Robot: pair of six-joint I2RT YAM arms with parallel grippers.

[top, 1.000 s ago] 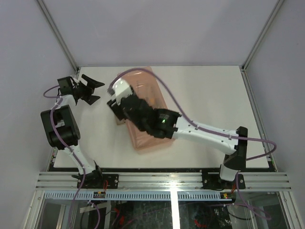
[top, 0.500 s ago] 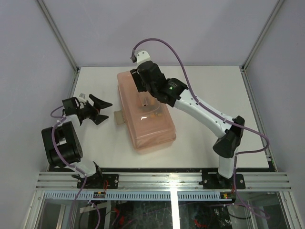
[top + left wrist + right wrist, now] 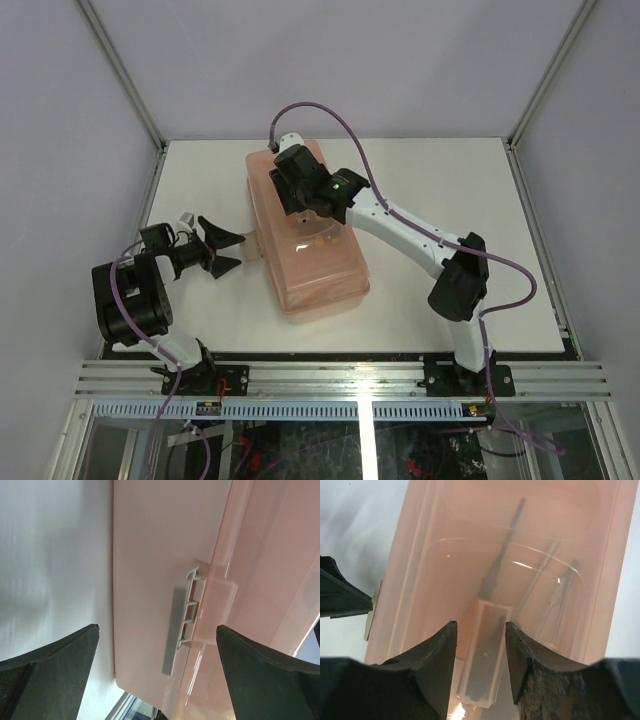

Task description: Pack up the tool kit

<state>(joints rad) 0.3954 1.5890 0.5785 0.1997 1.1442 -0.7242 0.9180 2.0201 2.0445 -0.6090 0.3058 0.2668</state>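
**Toolbox, lid shut, mid-table**

The pink toolbox (image 3: 310,250) lies on the white table (image 3: 450,180). The left gripper (image 3: 238,250), spread wide and empty, faces its grey latch (image 3: 180,625). The right gripper (image 3: 480,627), fingers partly apart and gripping nothing, hovers over the lid's far end.

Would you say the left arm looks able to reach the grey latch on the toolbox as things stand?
Probably yes: the open left end effector faces the latch on the side of the toolbox, with nothing between them.
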